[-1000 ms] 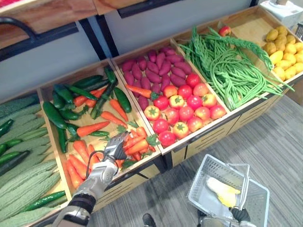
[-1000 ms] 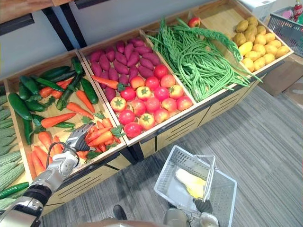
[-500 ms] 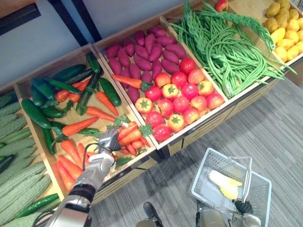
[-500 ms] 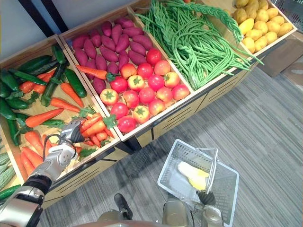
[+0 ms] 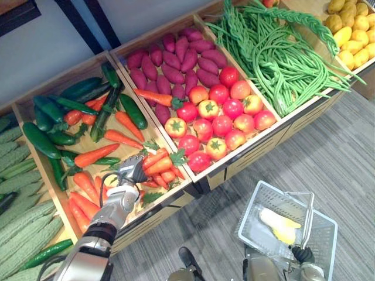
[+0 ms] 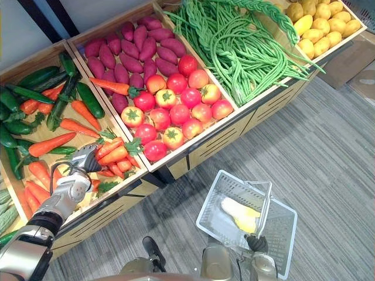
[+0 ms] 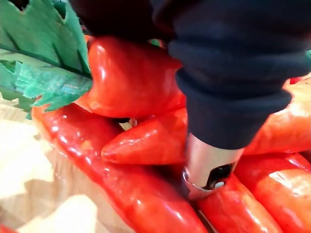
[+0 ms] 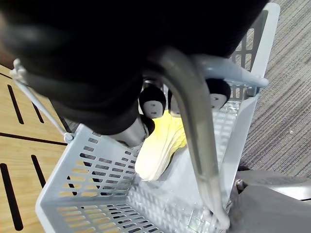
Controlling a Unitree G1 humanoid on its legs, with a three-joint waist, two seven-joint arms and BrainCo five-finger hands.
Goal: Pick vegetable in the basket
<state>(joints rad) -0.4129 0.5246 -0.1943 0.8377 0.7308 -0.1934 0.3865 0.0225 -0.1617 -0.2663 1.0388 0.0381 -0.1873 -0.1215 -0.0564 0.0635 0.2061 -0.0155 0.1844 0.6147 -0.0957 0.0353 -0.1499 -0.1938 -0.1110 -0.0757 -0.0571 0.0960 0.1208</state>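
Carrots (image 5: 159,165) bury the fingers of the left hand (image 5: 130,174), grip unclear; right hand (image 6: 256,243) curls round the basket (image 5: 251,213) handle.

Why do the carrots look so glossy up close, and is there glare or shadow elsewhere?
Left wrist view: white glints on the smooth carrots, soft shadow on the wood beside them. Right wrist view: pale sheen along the basket handle the right hand grips. Left eye view: small glints on the tomatoes.

No legible text, label, brand, number or sign. Wooden crates (image 5: 266,153): fronts plain, dark slots only. Grey basket (image 5: 251,212): no print readable. Carrots (image 5: 158,165): no sticker or tag readable.
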